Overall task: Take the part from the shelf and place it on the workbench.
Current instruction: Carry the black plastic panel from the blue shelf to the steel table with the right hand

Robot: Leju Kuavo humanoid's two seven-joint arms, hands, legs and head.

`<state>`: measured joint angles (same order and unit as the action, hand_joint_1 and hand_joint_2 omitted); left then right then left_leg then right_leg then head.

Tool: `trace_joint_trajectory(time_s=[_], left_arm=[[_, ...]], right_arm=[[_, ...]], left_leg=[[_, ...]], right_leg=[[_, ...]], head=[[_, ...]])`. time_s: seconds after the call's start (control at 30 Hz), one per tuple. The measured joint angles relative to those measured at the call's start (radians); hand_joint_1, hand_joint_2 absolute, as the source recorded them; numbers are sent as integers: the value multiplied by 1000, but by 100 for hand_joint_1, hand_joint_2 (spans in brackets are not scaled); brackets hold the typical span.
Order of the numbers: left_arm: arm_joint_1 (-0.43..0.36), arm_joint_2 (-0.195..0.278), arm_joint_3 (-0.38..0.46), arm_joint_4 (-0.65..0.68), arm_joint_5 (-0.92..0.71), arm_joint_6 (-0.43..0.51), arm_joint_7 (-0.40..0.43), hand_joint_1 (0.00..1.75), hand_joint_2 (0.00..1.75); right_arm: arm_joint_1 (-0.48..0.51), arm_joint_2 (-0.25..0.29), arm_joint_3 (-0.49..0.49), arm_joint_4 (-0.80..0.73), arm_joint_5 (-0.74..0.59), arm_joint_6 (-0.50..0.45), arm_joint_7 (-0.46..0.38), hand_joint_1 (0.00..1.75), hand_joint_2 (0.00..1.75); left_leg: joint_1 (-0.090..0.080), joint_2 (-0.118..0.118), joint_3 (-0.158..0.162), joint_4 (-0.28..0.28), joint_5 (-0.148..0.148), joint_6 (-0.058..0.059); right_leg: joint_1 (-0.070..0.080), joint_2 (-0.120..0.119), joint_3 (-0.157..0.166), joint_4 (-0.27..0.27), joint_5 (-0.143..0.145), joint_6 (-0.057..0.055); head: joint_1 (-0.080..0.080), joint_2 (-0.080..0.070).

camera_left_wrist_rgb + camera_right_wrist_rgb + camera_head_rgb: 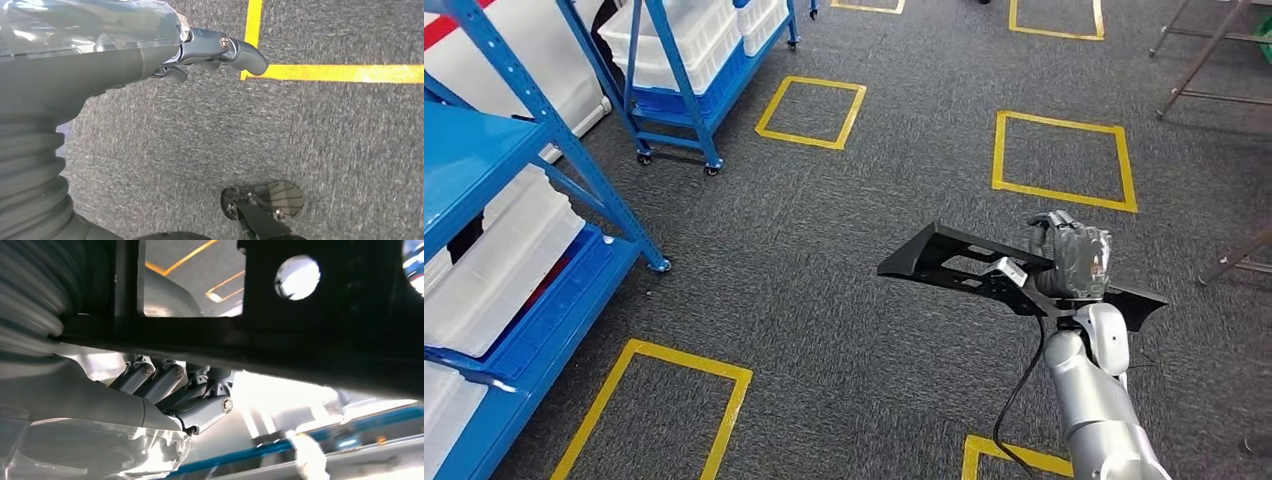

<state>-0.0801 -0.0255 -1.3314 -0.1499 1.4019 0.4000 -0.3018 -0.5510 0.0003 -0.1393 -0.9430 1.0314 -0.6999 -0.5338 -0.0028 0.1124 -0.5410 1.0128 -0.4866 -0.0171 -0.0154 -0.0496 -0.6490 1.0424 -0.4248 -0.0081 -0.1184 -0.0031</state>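
Observation:
The part [944, 250] is a long flat black plate with cut-outs, carried level above the grey carpet in the head view. My right hand [1072, 258] grips it near its right end, fingers wrapped over the edge. In the right wrist view the part [350, 315] crosses the frame as a dark plate with a round hole and a rectangular opening, and the fingers [165, 385] curl up against its underside. My left hand [100, 55] hangs over the carpet with nothing in it, fingers loosely extended.
A blue shelf [484, 150] with white bins [494, 260] stands at the left. A second blue rack [684, 90] on wheels is behind it. Yellow tape squares [1064, 160] mark the carpet. Metal frame legs [1204, 60] stand at the far right.

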Motion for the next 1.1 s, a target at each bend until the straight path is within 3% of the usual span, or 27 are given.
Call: trace_joint_trajectory(time_s=[0.07, 0.13, 0.2, 0.23, 0.3, 0.37, 0.43, 0.47, 0.5, 0.53, 0.57, 0.63, 0.7, 0.73, 0.77, 0.83, 0.9, 0.93, 1.0, 1.03, 1.1], left_arm=[[0, 0, 2, 0, 8, 7, 3, 0, 175], [3, -2, 4, 0, 16, 11, 3, 0, 175], [6, -3, 6, 0, 19, 12, 3, 0, 175], [6, -4, 6, 0, 20, 12, 3, 0, 175], [5, -5, 6, 0, 20, 12, 2, 0, 175], [5, -5, 7, 0, 19, 11, 0, 0, 175], [4, -5, 6, 1, 17, 11, -1, 0, 175], [3, -5, 6, 1, 16, 11, -1, 0, 175], [2, -6, 6, 1, 14, 11, -1, 0, 175], [1, -7, 6, 1, 13, 10, -1, 0, 175], [0, -8, 6, 1, 12, 10, 0, 0, 175], [0, -8, 6, 1, 12, 10, 1, 0, 175], [2, -8, 5, 1, 13, 10, 2, 0, 175], [2, -9, 5, 1, 14, 10, 2, 0, 175], [2, -10, 5, 1, 14, 9, 2, 0, 175], [2, -13, 6, 1, 16, 9, 3, 0, 175], [0, -15, 6, 1, 16, 9, 6, 0, 175], [-2, -15, 6, 2, 16, 9, 8, 0, 175], [-6, -16, 5, 2, 16, 9, 11, 0, 175], [-8, -16, 5, 2, 17, 9, 12, 0, 175], [-11, -17, 5, 2, 19, 10, 12, 0, 175]], right_arm=[[-26, -3, -29, -2, 13, 0, -14, 175, 175], [-60, -3, -42, -3, 37, 0, -18, 175, 175], [-82, -2, -49, -3, 64, 0, -13, 175, 175], [-89, -2, -52, -3, 78, 0, -8, 175, 175], [-103, -2, -56, -8, 104, 0, 7, 175, 175], [-117, -1, -58, -19, 121, 0, 25, 175, 175], [-122, -2, -60, -32, 127, 0, 38, 175, 175], [-122, -3, -61, -38, 128, 0, 43, 175, 175], [-122, -6, -62, -45, 129, 0, 47, 175, 175], [-124, -9, -62, -51, 131, 0, 52, 175, 175], [-127, -12, -62, -55, 134, 0, 59, 175, 175], [-135, -16, -62, -58, 145, 0, 79, 175, 175], [-141, -22, -61, -54, 154, 0, 101, 175, 175], [-147, -27, -59, -49, 154, 0, 111, 175, 175], [-158, -33, -55, -43, 153, 0, 119, 175, 175], [-189, -45, -44, -33, 151, 0, 131, 175, 175], [-219, -53, -30, -23, 151, 0, 143, 175, 175], [-229, -56, -23, -19, 152, 0, 149, 175, 175], [-240, -65, -9, -10, 154, 1, 168, 175, 175], [-245, -70, -1, -7, 156, 0, 178, 175, 175], [-258, -74, 16, -3, 155, 0, 197, 175, 175]], left_leg=[[8, -45, -21, 55, -36, -8], [11, -94, -85, 189, -100, -9], [11, -105, -148, 301, -131, -4], [10, -106, -156, 306, -117, 0], [7, -121, -123, 205, -40, 11], [3, -163, -69, 74, 21, 23], [0, -183, -46, 20, 34, 28], [-1, -172, -42, 12, 35, 30], [0, -161, -38, 3, 40, 34], [1, -149, -33, -8, 46, 39], [2, -136, -29, -20, 51, 44], [1, -113, -25, -29, 56, 49], [2, -89, -27, -27, 54, 49], [2, -76, -28, -26, 53, 48], [3, -64, -29, -23, 50, 45], [4, -41, -30, -14, 43, 36], [-1, -21, -30, -4, 34, 24], [-3, -11, -29, -2, 30, 18], [-1, 6, -26, 0, 25, 7], [2, -4, -27, 8, 16, 1], [8, -52, -58, 84, -31, -7]], right_leg=[[-2, 25, 2, -3, 2, -14], [1, 53, 3, -3, 2, -23], [7, 84, 5, -3, 2, -27], [10, 100, 7, -3, 2, -27], [12, 128, 10, -2, 2, -27], [10, 154, 9, 0, 4, -22], [6, 177, 4, -2, 8, -10], [4, 188, 2, -5, 12, -3], [2, 185, 1, -5, 12, 2], [3, 165, -5, 4, 4, 7], [5, 137, -18, 31, -14, 10], [6, 79, -69, 137, -71, 16], [-1, 62, -120, 240, -106, 24], [-5, 57, -124, 249, -100, 29], [-9, 50, -108, 220, -78, 34], [-12, 13, -36, 91, -23, 40], [-7, -16, 8, 5, -2, 32], [-3, -16, 11, -5, -5, 24], [-1, 9, 9, -6, -1, 9], [-2, 20, 8, -7, 0, 2], [-4, 40, 9, -9, 3, -10]], head=[[0, 0], [0, 0], [0, 0], [0, 0], [0, 0], [0, 0], [0, 0], [0, 0], [0, 0], [0, 0], [0, 0], [0, 0], [0, 0], [0, 0], [0, 0], [0, 0], [0, 0], [0, 0], [0, 0], [0, 0], [0, 0]])
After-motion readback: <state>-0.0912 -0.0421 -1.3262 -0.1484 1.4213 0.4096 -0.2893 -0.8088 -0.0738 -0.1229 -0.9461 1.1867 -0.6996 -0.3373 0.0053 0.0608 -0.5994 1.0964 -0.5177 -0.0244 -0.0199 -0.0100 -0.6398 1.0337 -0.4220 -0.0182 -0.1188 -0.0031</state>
